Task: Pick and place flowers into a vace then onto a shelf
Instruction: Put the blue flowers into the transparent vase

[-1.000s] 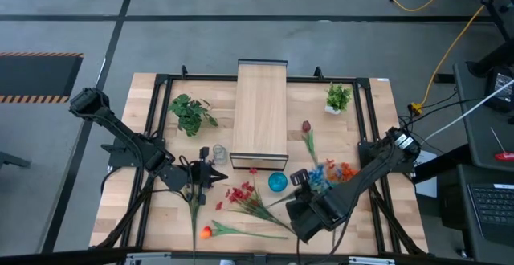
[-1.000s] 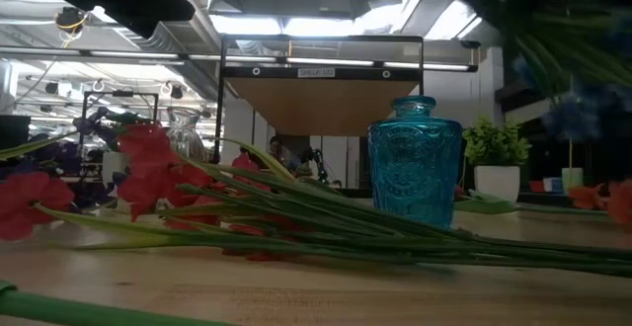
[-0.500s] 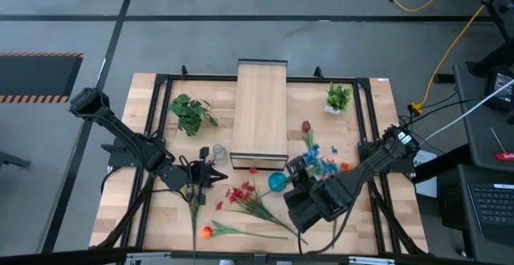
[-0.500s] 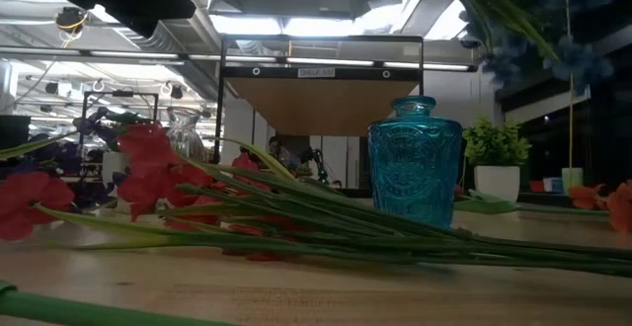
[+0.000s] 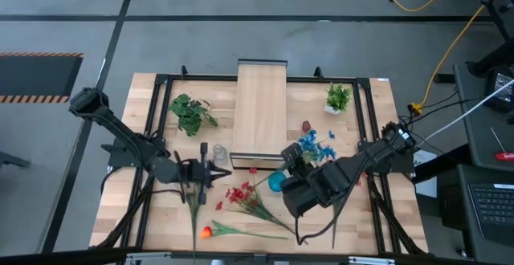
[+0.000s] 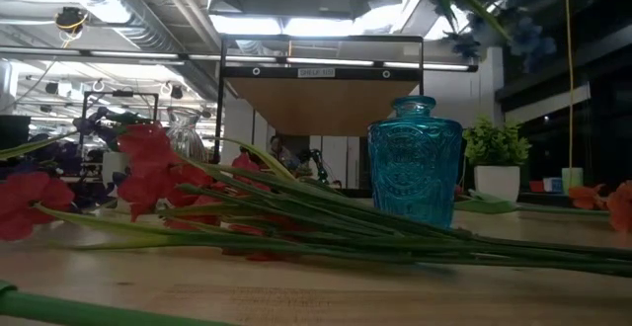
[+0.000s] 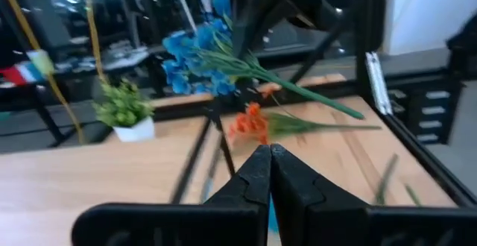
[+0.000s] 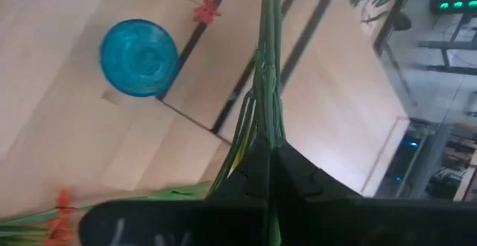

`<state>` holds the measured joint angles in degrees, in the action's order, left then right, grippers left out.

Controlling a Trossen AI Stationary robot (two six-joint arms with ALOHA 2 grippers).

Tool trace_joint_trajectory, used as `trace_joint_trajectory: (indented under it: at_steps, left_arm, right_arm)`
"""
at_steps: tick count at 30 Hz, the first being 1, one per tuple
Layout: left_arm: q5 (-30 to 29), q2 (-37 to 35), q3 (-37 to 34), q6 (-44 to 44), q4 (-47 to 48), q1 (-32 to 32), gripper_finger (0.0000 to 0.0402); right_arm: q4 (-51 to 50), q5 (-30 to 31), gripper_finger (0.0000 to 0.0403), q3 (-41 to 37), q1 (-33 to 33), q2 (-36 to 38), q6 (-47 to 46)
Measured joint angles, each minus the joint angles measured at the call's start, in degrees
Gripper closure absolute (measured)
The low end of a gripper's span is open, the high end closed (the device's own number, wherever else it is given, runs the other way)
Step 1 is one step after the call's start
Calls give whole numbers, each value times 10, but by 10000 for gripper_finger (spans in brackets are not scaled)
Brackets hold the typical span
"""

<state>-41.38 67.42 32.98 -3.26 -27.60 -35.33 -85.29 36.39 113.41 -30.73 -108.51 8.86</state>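
My right gripper [image 5: 291, 162] is shut on a bunch of blue flowers [image 5: 312, 144], held up just above and beyond the blue glass vase [image 5: 277, 181], which stands on its base near the shelf's near end. In the low view the blue blooms [image 6: 523, 30] hang high over the vase [image 6: 415, 163]. My left gripper [image 5: 214, 173] is shut beside the clear glass vase [image 5: 218, 152]; nothing shows between its fingers [image 7: 270, 156]. Red flowers [image 5: 241, 196] and an orange flower [image 5: 207, 231] lie flat on the table. The dark red tulip [image 5: 306, 126] lies by the shelf [image 5: 259, 108]. My right gripper pinches the bundled green stems [image 8: 262, 138] of the blue flowers between its two fingers, several stems together. The fingers slant down from above and the stems run on forward past them, roughly along the fingers. The bunch is lifted clear of the table.
Two small green leafy plants stand at the far left [image 5: 190, 112] and far right [image 5: 338, 98] of the table. An orange bloom [image 7: 250, 123] lies on the table's right side. A long green stem [image 5: 193, 213] lies near the left gripper. Black frame rails edge the tabletop.
My right gripper has carried the blue flowers up and toward the table's far left, from right of the blue vase to above it by the shelf's near end; the blooms rose in the low view. My left arm's dark bulk has left the low view's upper left corner.
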Motion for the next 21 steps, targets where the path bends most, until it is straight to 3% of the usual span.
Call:
trace_joint_trajectory:
  at_steps: [7,13,17,21]
  left_arm:
    - [-6,-8,31,-12,8,14,378]
    - [-10,-8,36,-33,1,27,302]
    - [-6,-8,37,15,-12,38,243]
    - [100,-11,37,118,-8,55,204]
  right_arm:
    - [0,1,403,36,23,0,40]
    - [-3,24,403,39,39,0,70]
    - [-1,30,403,39,44,0,86]
    - [24,30,403,39,43,0,119]
